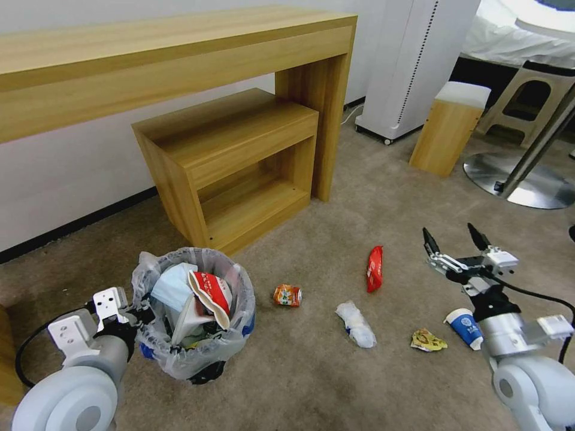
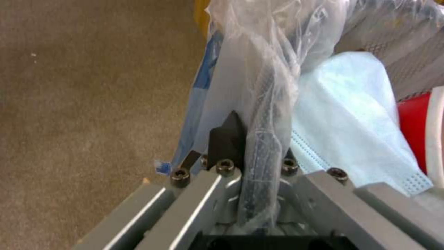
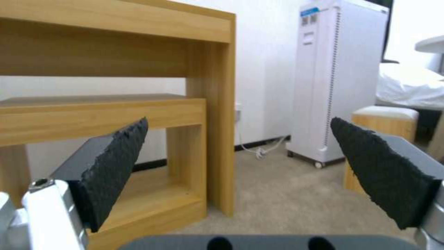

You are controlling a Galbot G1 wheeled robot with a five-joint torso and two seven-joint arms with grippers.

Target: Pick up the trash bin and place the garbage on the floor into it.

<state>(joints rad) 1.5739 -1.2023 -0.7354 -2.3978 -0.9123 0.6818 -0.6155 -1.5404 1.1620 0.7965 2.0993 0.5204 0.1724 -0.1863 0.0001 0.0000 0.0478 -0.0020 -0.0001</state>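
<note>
Beige carpet is carrying the litter in front of the wooden desk [image 1: 179, 54] and its low shelf unit [image 1: 233, 161]. At the floor's [image 1: 335, 383] near left, the left gripper [image 2: 252, 139] is pinching the trash bin's [image 1: 194, 317] bagged rim, its claw closed tight on it. The right gripper [image 1: 455, 239] is hovering wide open and empty above the red wrapper [image 1: 374, 268], the blue-white cup [image 1: 465, 327] and the yellow wrapper [image 1: 427, 340]. The crushed can [image 1: 287, 295] and a white wad [image 1: 356, 324] are lying nearer the bin. Lowering straight over one piece, jaws straddling it, would probably be serving best.
</note>
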